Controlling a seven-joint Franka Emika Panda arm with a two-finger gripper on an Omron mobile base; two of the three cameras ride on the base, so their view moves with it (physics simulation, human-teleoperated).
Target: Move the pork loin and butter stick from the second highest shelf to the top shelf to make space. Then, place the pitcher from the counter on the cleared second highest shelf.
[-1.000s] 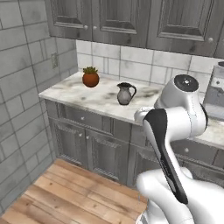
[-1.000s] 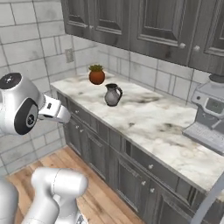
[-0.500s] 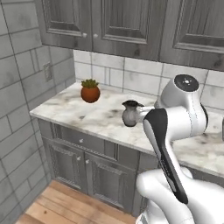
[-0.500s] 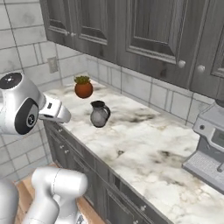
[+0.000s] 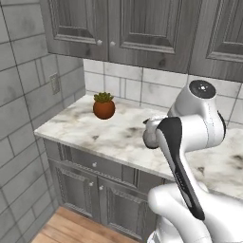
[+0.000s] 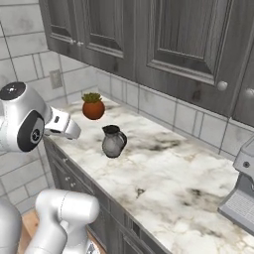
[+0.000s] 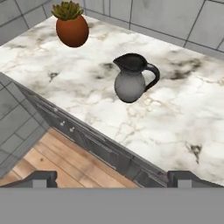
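Observation:
The dark grey pitcher (image 7: 132, 78) stands upright on the marble counter (image 7: 175, 127), its handle to the right in the hand view. My gripper (image 7: 111, 178) hovers in front of the counter's edge, short of the pitcher and above it, open wide with nothing between its fingertips (image 7: 41, 177). In the right base view the pitcher (image 6: 113, 141) stands just beyond my hand, near the counter's (image 6: 163, 173) front edge. The pork loin, the butter stick, the second highest shelf and the top shelf are out of view.
A terracotta pot with a green plant (image 7: 71, 27) stands to the pitcher's left near the tiled wall, also as pot (image 5: 103, 107) and pot (image 6: 93, 106). A coffee machine (image 6: 243, 198) is at the counter's right end. Dark wall cabinets (image 6: 163, 39) hang above; dark base cabinets (image 5: 95, 190) sit below.
The whole picture has shifted: the base has driven closer to the counter, so pitcher and pot look nearer and larger. The gripper has stayed open.

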